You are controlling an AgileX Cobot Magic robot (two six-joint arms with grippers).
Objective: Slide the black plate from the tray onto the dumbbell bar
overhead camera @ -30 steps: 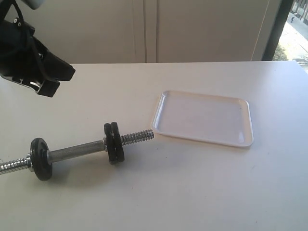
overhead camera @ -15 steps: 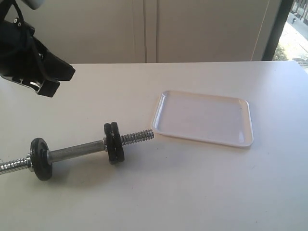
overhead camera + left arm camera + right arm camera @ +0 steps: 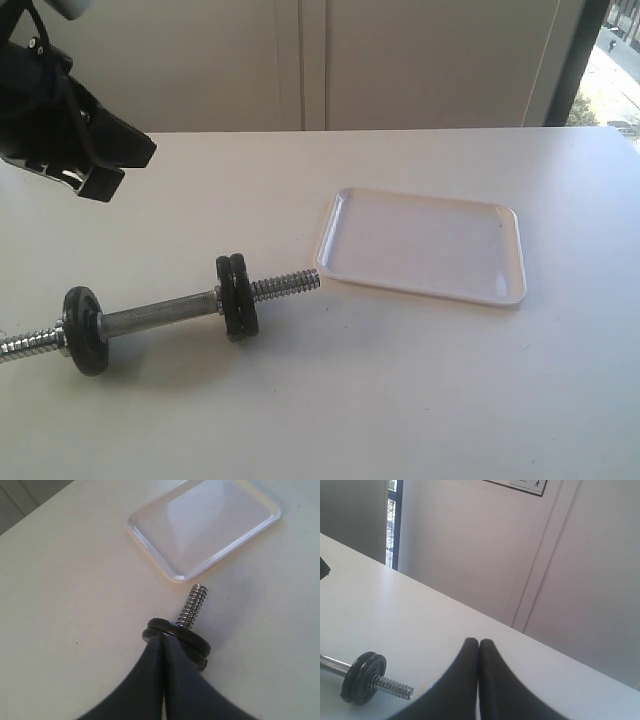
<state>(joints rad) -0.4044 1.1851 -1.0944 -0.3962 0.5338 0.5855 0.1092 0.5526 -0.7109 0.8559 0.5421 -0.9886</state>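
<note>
SURFACE: white tabletop [image 3: 400, 400] | TRAY: tray [image 3: 420, 245] holds nothing | PLATE: black plate [image 3: 245, 297] sits on the bar [image 3: 160, 315], against a second disc [image 3: 227, 297] | CLAWS: left claw [image 3: 161, 645] and right claw [image 3: 479, 647] closed, gripping nothing | STATUS: treat the transfer as done; you need only verify seating.

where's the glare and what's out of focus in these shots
Exterior view: window blown out at the upper right, soft shadow under the dumbbell bar. Left wrist view: pale glare on the tray, shut left pincer blurred up close. Right wrist view: shut right pincer blurred, purplish cast.
</note>
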